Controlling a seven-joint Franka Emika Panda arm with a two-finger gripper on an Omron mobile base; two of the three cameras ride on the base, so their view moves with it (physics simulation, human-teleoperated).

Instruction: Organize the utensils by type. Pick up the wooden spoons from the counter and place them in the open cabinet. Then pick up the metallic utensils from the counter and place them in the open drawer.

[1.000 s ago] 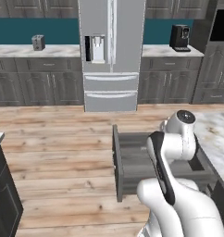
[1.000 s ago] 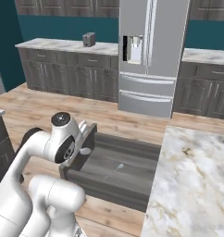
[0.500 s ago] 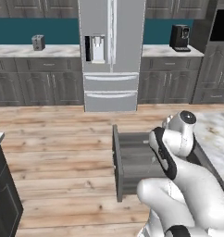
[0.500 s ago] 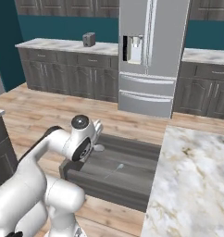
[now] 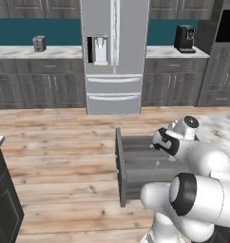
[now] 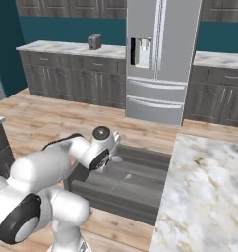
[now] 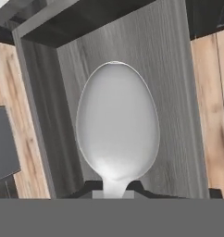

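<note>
The tool (image 7: 115,190) is clenched on the metal spoon (image 7: 117,127), which hangs bowl-first above the floor of the open drawer (image 6: 140,179). Lower the spoon toward the floor, centred between the walls, then release it.

A home kitchen: steel fridge (image 5: 114,54) at twelve o'clock, coffee maker (image 5: 185,38) at one, toaster (image 5: 39,43) at eleven, grey cabinets (image 5: 38,90), plank floor (image 5: 55,152).
</note>
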